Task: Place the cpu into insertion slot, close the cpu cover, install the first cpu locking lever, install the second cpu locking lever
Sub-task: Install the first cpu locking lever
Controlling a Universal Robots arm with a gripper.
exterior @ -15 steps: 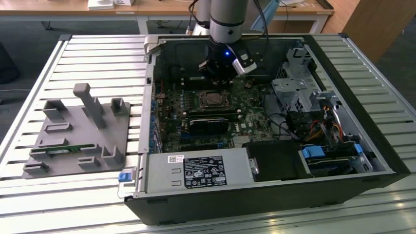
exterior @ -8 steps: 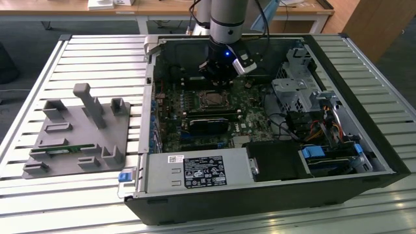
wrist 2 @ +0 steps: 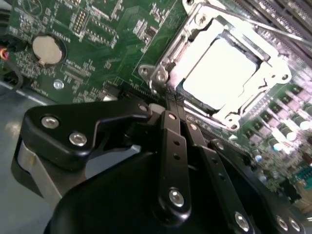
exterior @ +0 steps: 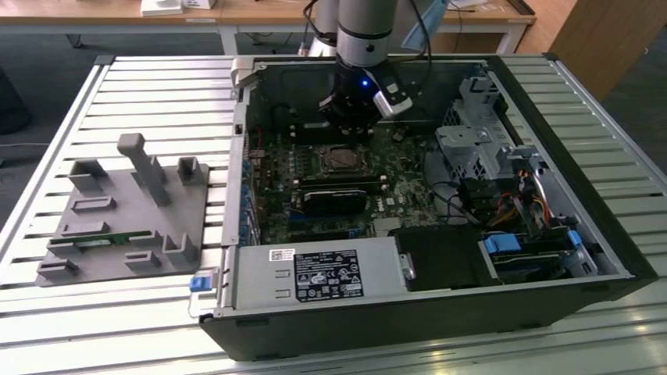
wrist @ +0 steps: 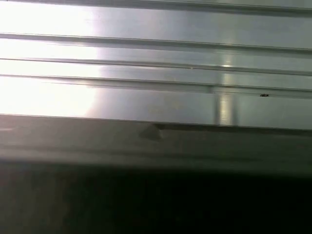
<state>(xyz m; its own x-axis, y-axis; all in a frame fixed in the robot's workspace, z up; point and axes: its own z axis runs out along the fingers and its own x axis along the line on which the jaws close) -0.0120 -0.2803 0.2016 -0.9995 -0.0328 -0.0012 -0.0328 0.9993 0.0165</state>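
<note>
The cpu (wrist 2: 222, 68) lies in the insertion slot (exterior: 339, 158) on the green motherboard, its pale metal top facing up. The cpu cover (wrist 2: 183, 46), a silvery frame, lies flat around it. A thin locking lever rod (wrist 2: 273, 28) runs along the socket's far side. My gripper (wrist 2: 168, 111) hangs just beside the socket's edge, its black fingers (wrist 2: 171, 141) pressed together with nothing seen between them. In the exterior view the gripper (exterior: 347, 125) is inside the open computer case, just behind the socket.
The case walls (exterior: 242, 117) surround the board. A drive cage (exterior: 474, 148) and cables stand at the exterior view's right, a power supply (exterior: 312, 275) in front. A grey fixture (exterior: 125, 211) sits on the slatted table. A coin battery (wrist 2: 46, 48) is near the gripper.
</note>
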